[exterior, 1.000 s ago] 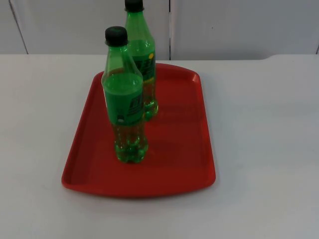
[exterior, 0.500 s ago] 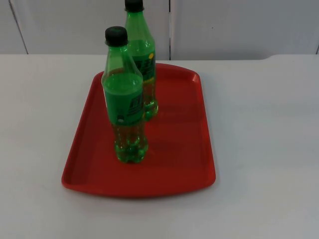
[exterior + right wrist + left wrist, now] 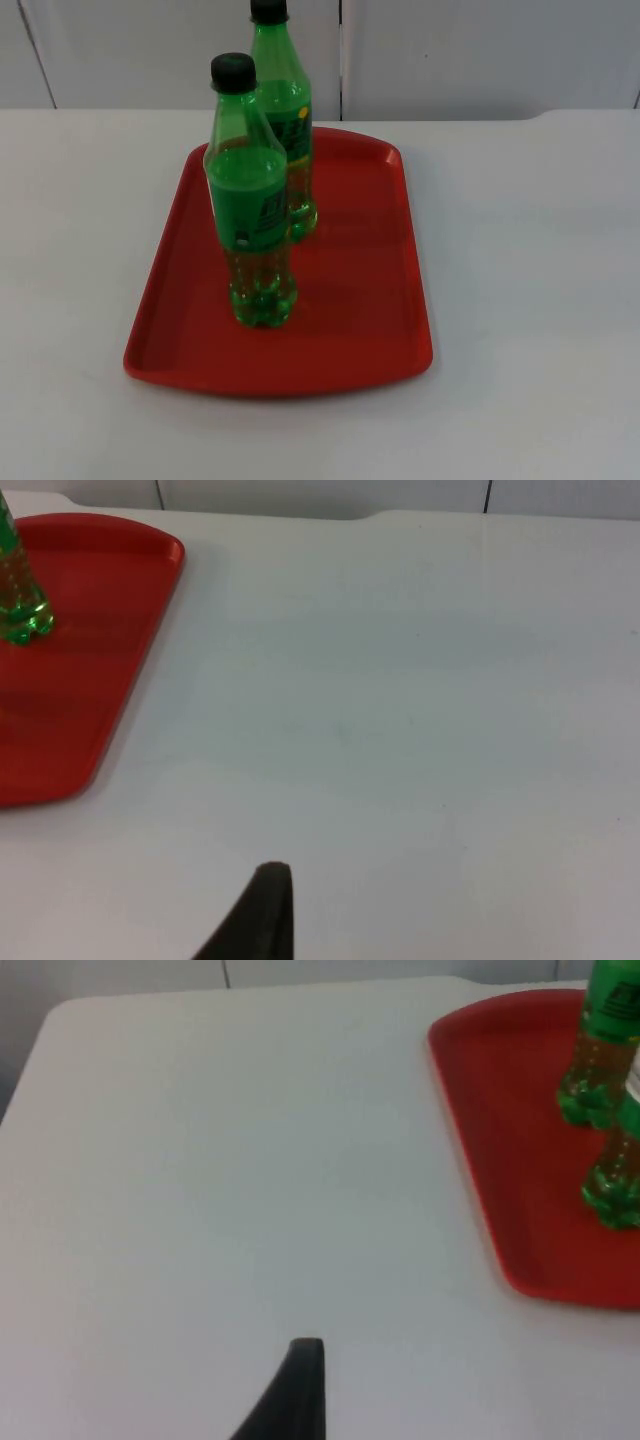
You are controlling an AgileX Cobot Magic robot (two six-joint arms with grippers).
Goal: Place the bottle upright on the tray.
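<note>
Your two green soda bottles, the near bottle (image 3: 250, 200) and the far bottle (image 3: 285, 110), stand upright on the red tray (image 3: 370, 300). The job looks done. I cannot tell either tool's grip.

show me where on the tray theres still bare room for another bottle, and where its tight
The red tray is bare along its whole right half, and across the front strip between the near bottle and the front rim. It is tight on the left half, where the far bottle stands upright close behind the near one. The white table beside the tray is open too.
</note>
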